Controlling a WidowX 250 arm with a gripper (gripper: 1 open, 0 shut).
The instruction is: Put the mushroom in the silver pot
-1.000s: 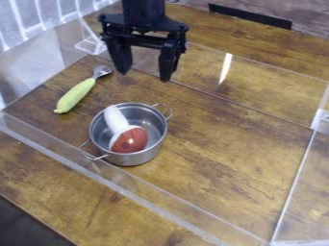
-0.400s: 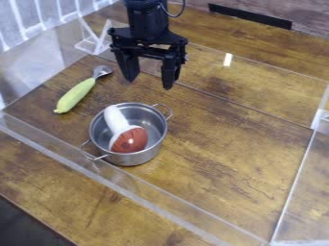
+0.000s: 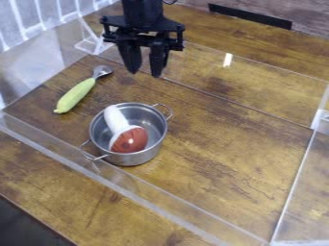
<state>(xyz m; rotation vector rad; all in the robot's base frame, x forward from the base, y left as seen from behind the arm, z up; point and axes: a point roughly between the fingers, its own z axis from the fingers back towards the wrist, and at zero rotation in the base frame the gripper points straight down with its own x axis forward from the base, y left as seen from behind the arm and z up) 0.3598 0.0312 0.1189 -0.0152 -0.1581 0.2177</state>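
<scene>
Toy mushroom (image 3: 125,132) lying in silver pot (image 3: 157,145), cap down, stem leaning on rim; unchanged vs. earlier. Gripper (image 3: 134,70) now lifting slightly, fingers apart, holding nothing, hovering behind pot. Task looking done; arm prob. only needing to stay clear.

Black robot arm (image 3: 138,12), dark matte body, blocky segment widening into a broad crosspiece at the wrist, small lighter glints along its edges, black gripper (image 3: 144,60) with two dark, stubby, separate fingers, finer markings too small to tell
</scene>
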